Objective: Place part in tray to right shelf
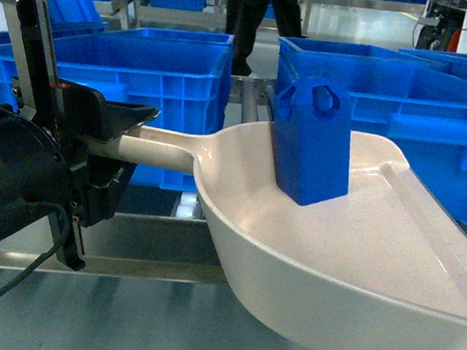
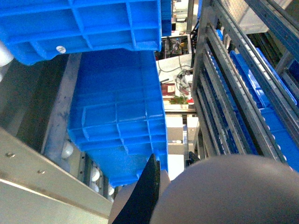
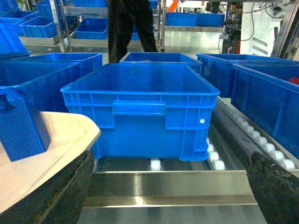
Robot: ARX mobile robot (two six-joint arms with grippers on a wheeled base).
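Observation:
The cream tray [image 1: 349,261] hangs over the front rail of the right shelf [image 1: 152,250]. My left gripper [image 1: 124,150] is shut on the tray's long handle [image 1: 166,148]. The blue part [image 1: 311,141] stands upright in the tray's bowl near its back wall. From the left wrist view, one black finger [image 2: 147,193] presses against the tray's rounded underside [image 2: 224,191]. In the right wrist view the tray [image 3: 42,149] and part [image 3: 21,126] sit at the left. My right gripper [image 3: 173,161] is open above the shelf's steel rail [image 3: 163,186], holding nothing.
Large blue crates [image 1: 172,78] [image 1: 422,102] stand on the shelf's white rollers [image 3: 154,164] right behind the tray. One crate [image 3: 140,107] faces the right gripper. A person in dark trousers [image 1: 257,12] stands behind the shelf, with more racks of crates beyond.

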